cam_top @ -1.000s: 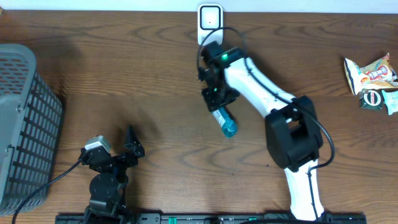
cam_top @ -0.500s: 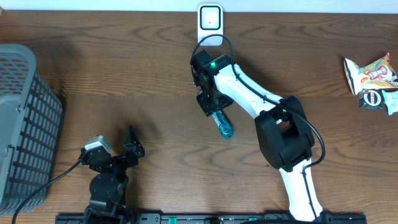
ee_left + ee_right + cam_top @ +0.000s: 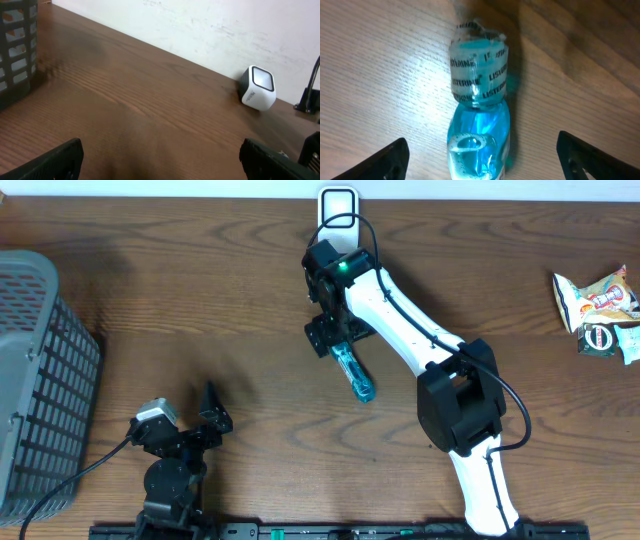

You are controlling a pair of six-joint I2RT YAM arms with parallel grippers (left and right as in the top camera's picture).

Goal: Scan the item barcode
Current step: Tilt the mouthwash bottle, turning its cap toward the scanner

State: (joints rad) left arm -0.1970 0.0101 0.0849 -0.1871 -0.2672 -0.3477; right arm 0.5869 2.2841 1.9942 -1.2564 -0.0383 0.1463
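Note:
A small clear bottle of blue mouthwash point(image 3: 357, 376) lies on its side on the wooden table, cap end pointing toward the white barcode scanner point(image 3: 338, 207) at the back edge. My right gripper point(image 3: 335, 336) hovers over the bottle's cap end, open. In the right wrist view the bottle point(image 3: 479, 100) lies between the spread fingertips point(image 3: 390, 159), apart from both. My left gripper point(image 3: 213, 411) rests open near the front left, with nothing between its fingers. From the left wrist view the scanner point(image 3: 258, 88) stands far off at the wall.
A grey slatted basket point(image 3: 40, 380) stands at the left edge of the table. Snack packets point(image 3: 600, 310) lie at the far right. A black cable loops from the right arm near the scanner.
My right gripper has opened and let go of the bottle, which now lies on the table. The arm has shifted left and slightly back. The left arm has not moved.

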